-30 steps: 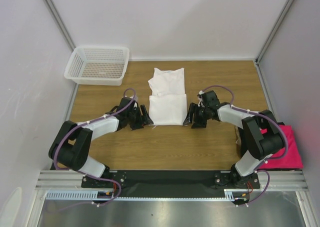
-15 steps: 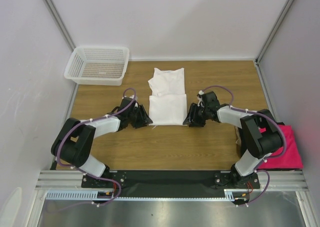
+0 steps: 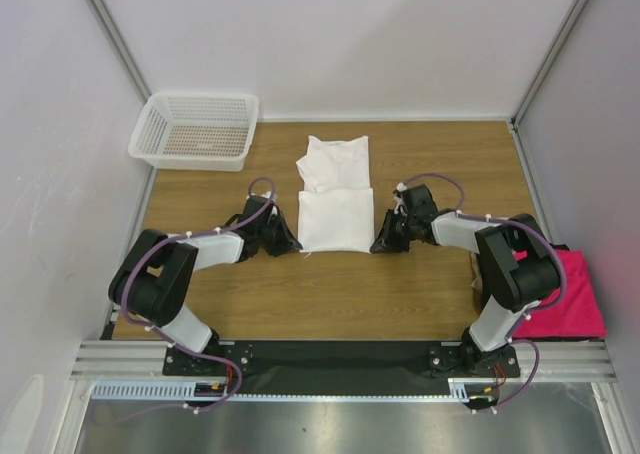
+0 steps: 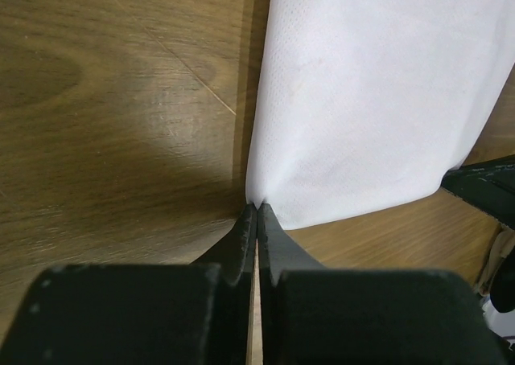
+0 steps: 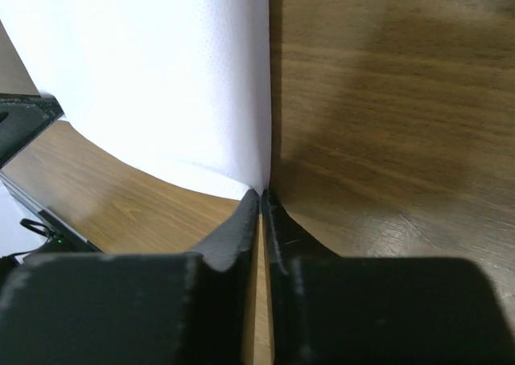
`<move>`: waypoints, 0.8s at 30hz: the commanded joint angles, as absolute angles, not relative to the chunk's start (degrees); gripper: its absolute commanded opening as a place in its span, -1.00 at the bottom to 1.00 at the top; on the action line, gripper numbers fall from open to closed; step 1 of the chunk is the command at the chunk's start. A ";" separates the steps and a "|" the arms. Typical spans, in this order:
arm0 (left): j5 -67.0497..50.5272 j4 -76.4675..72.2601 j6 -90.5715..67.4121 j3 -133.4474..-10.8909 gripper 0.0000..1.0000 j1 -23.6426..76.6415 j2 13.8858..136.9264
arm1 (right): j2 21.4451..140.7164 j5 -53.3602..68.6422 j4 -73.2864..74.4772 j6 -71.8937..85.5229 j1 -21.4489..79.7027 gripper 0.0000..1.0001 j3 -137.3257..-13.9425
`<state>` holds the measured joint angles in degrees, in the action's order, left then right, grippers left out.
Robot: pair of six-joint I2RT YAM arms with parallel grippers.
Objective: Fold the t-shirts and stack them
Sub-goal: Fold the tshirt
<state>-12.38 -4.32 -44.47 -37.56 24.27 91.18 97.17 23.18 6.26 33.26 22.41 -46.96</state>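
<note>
The white t-shirt (image 3: 335, 199) lies partly folded into a long strip in the middle of the wooden table. At its near left corner my left gripper (image 3: 293, 245) is shut on the cloth. The left wrist view shows the fingertips (image 4: 257, 206) pinching the corner of the white t-shirt (image 4: 378, 100). My right gripper (image 3: 378, 244) is shut on the near right corner. In the right wrist view its tips (image 5: 261, 192) clamp the edge of the white t-shirt (image 5: 161, 75). A magenta-pink t-shirt (image 3: 577, 300) lies at the table's right edge, behind the right arm.
A white mesh basket (image 3: 195, 130) stands at the back left corner. White walls close in the table on three sides. The arm bases sit on a black rail (image 3: 330, 354) at the near edge.
Both grippers have lowered slightly at the shirt's near corners and shut on the cloth. The shirt itself has not moved.
</note>
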 commanded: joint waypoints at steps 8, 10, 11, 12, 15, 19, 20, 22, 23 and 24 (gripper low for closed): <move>-10.20 3.51 -40.61 -35.16 -0.99 25.75 88.78 | 96.16 22.68 9.57 31.91 23.03 -1.00 -42.99; -9.76 5.18 -40.08 -34.37 -0.99 26.63 86.41 | 94.58 22.15 11.15 31.47 23.38 -1.00 -40.19; -9.58 5.79 -39.90 -33.23 -0.99 26.98 85.53 | 93.87 22.15 11.42 31.46 23.47 -1.00 -39.04; -9.67 7.45 -39.90 -32.61 -1.00 27.68 84.65 | 91.78 22.50 11.77 31.38 23.47 -1.00 -37.98; -9.41 11.49 -40.69 -29.72 -0.99 29.61 79.21 | 87.04 22.15 14.49 31.73 24.26 -1.00 -33.24; -8.53 19.23 -41.31 -26.99 -0.99 30.85 69.98 | 79.12 22.85 18.54 34.36 26.27 -1.00 -28.40; -8.26 20.99 -41.40 -26.37 -0.99 30.85 67.70 | 77.36 22.85 19.50 35.67 27.50 -1.00 -27.17; -8.70 26.17 -42.45 -25.84 -0.99 31.02 62.42 | 71.75 23.11 22.23 36.91 28.82 -1.00 -26.28; -9.31 27.84 -43.06 -25.49 -1.00 31.20 60.75 | 69.54 23.20 23.19 37.70 29.44 -1.00 -26.02; -10.10 31.52 -44.46 -25.66 -0.99 31.72 57.51 | 67.61 23.03 25.20 39.53 30.31 -1.00 -25.84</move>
<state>-11.38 19.20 -42.83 -26.24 31.18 63.61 73.06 25.82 16.27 36.51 29.06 -26.79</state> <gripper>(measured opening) 0.006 0.010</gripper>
